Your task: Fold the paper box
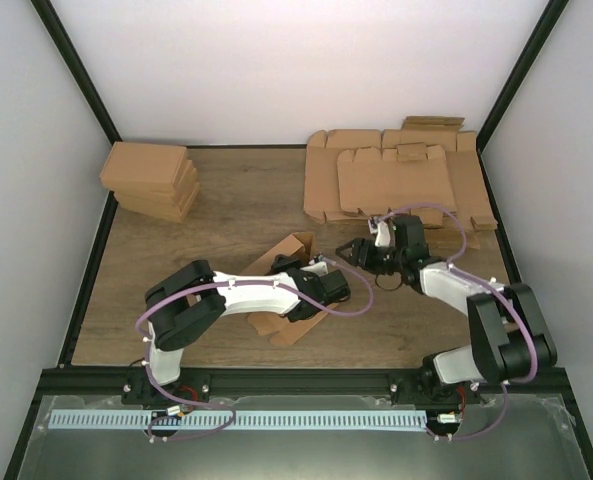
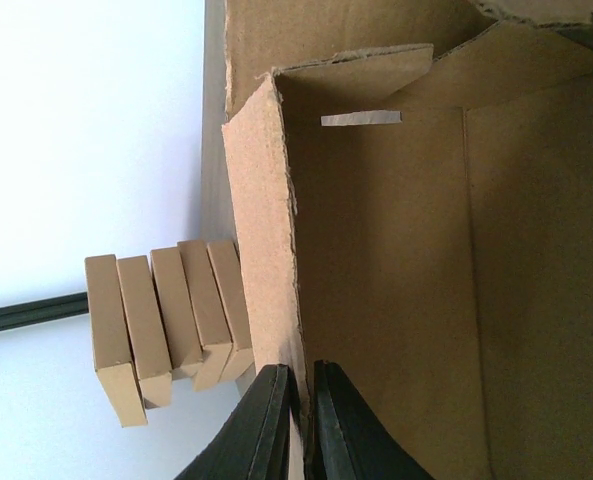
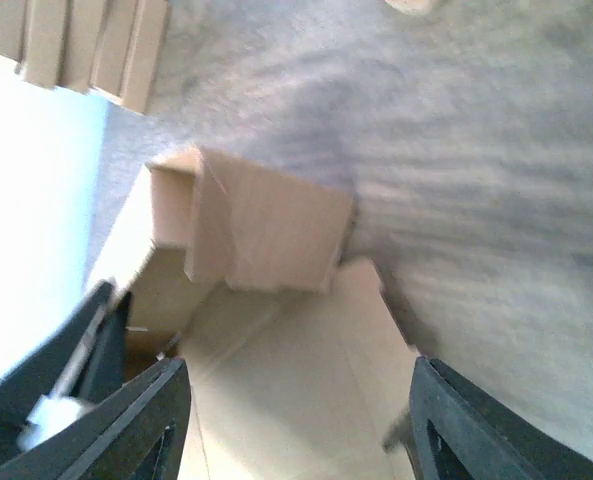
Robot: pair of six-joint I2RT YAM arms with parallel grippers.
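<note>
The paper box [image 1: 288, 250] lies mid-table, partly raised, with flat flaps reaching toward the near side. My left gripper [image 1: 311, 272] is shut on the edge of one upright side wall [image 2: 261, 230]. In the left wrist view its dark fingers [image 2: 271, 420] pinch that wall, and the box's inner panel [image 2: 426, 300] fills the right. My right gripper [image 1: 348, 250] stands open just right of the box. In the right wrist view its fingertips [image 3: 151, 415] straddle a flat panel [image 3: 296, 380] without touching it, and a folded-up flap [image 3: 266, 235] rises beyond.
A stack of shallow brown boxes [image 1: 151, 180] stands at the back left and also shows as boxes [image 2: 166, 320] in the left wrist view. Overlapping flat cardboard sheets [image 1: 396, 180] lie at the back right, close behind the right arm. White walls enclose the wooden table [image 1: 236, 200].
</note>
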